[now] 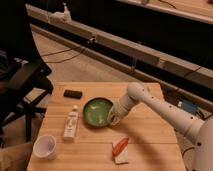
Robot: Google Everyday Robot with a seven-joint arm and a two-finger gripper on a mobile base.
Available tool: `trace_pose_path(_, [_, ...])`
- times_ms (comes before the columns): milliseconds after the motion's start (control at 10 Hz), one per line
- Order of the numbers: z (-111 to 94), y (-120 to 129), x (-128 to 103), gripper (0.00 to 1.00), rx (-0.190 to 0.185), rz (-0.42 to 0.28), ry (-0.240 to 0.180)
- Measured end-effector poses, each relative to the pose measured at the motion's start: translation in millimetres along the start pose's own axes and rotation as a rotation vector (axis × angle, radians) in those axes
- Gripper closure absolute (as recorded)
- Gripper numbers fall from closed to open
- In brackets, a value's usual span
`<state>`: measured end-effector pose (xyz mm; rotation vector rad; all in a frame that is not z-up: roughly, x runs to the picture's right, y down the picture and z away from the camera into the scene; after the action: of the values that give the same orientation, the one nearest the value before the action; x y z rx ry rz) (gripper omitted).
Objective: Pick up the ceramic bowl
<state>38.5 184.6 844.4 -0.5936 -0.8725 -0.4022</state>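
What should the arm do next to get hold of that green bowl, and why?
Probably finish closing the gripper on the right rim of the ceramic bowl and then lift it. The gripper is already right at that edge, while the bowl sits tilted on the wooden table, so the rim looks like the only part to pinch.
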Motion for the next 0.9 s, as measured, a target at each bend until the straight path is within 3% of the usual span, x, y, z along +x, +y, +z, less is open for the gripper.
trace_pose_path(400, [-28.8,-19.6,-20.7,1.00,0.136,-0.061,-0.097])
trace_pose_path(600, [-50.5,-30.3,-28.8,1.00,0.209,-0.108,-0.117])
trace_pose_path(900, [-87.2,-43.3,-38.0,1.00,0.310,-0.181,-0.113])
